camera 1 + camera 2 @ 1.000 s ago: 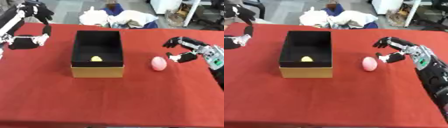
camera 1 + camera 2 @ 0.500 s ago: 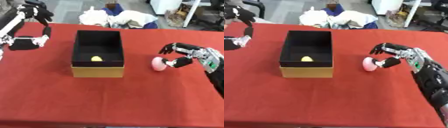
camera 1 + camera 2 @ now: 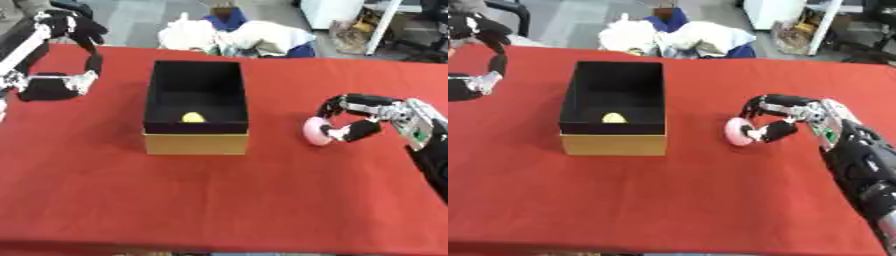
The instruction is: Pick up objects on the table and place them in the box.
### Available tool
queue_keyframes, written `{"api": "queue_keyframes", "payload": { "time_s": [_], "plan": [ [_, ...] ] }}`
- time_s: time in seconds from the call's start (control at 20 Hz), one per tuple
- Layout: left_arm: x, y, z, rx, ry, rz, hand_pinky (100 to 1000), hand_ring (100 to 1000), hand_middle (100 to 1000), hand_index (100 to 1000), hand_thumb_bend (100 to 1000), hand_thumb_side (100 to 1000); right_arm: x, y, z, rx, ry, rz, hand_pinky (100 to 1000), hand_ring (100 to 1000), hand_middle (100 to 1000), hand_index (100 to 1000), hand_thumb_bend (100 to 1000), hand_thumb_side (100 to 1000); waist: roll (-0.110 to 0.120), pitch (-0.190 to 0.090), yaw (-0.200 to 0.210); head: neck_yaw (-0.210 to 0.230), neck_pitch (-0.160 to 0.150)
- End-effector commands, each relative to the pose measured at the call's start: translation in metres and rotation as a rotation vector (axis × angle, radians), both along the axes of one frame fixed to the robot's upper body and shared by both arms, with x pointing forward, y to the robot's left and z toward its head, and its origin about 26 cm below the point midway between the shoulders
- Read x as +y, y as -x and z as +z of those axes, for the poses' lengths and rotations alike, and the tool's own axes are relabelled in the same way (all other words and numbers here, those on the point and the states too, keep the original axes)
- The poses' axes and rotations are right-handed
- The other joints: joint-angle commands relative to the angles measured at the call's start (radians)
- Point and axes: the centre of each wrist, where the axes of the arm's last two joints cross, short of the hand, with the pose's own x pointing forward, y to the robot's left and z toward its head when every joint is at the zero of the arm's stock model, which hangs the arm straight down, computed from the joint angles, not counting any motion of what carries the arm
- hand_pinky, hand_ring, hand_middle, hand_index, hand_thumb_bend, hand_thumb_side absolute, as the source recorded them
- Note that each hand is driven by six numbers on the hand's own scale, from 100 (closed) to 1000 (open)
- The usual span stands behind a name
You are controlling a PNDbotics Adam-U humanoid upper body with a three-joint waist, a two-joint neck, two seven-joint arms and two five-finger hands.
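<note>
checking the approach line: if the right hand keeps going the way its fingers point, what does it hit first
The right hand points toward the robot's left, and the pink ball sits right at its fingertips, likely already touched. Beyond that lies the box, though depth is hard to judge.

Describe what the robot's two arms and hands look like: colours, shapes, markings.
The right hand has black fingers with pale silver-white tips and segments. Its forearm carries a light grey wrist block with a small green marking, then turns bulky and black. The left hand is black, on a slim white forearm. A black, rounded part with a silver band sits below it.
</note>
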Motion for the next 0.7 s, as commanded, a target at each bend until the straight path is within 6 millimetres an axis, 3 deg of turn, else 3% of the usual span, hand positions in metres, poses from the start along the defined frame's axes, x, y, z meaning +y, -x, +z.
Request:
{"api": "queue_keyframes", "payload": {
  "time_s": [0.05,0.1,0.25,0.45,0.7],
  "plan": [
    [0.004,0.001,0.010,-0.026,-0.009,0.007,639,568,601,793,100,129,-0.001,-0.004,0.016,0.032,0.119,0.265,755,728,726,404,100,207,0.004,-0.013,-0.001,0.003,0.005],
    [0.004,0.001,0.009,-0.024,-0.011,0.007,639,568,601,793,100,130,-0.001,-0.004,0.019,0.001,0.088,0.260,736,696,685,302,100,100,0.004,-0.013,-0.002,0.003,0.005],
    [0.004,0.001,0.009,-0.023,-0.012,0.008,639,567,601,793,100,130,0.002,-0.006,0.029,-0.096,-0.008,0.245,700,610,579,179,100,100,0.004,-0.014,-0.002,0.003,0.005],
    [0.004,0.001,0.009,-0.024,-0.011,0.008,638,565,600,793,100,129,0.004,-0.008,0.041,-0.186,-0.081,0.241,694,586,552,168,100,100,0.005,-0.014,-0.002,0.003,0.005],
    [0.003,0.001,0.010,-0.026,-0.005,0.008,637,563,599,792,100,128,0.009,-0.014,0.083,-0.333,-0.173,0.253,693,584,548,172,100,100,0.005,-0.018,-0.002,0.003,0.005]
  ]
}}
